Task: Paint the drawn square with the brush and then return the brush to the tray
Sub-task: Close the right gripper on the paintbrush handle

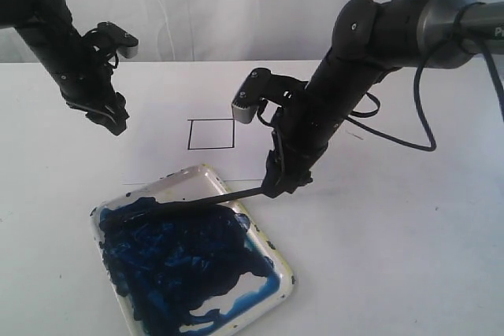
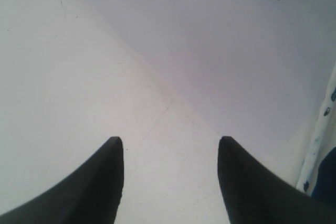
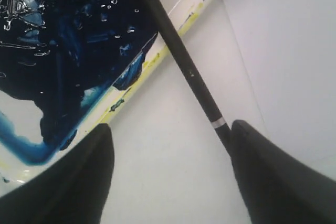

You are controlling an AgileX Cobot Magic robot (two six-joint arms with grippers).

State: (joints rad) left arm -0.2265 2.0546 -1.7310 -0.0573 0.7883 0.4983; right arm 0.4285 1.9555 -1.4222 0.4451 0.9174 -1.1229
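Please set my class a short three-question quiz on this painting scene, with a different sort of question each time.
1. True or false: the square is already painted in.
2. Where does the tip of the brush lie? A in the tray; B on the square; C in a cup.
3. Fill in: the jaws of the right tool stand ____.
Key: 1 false; 2 A; 3 open.
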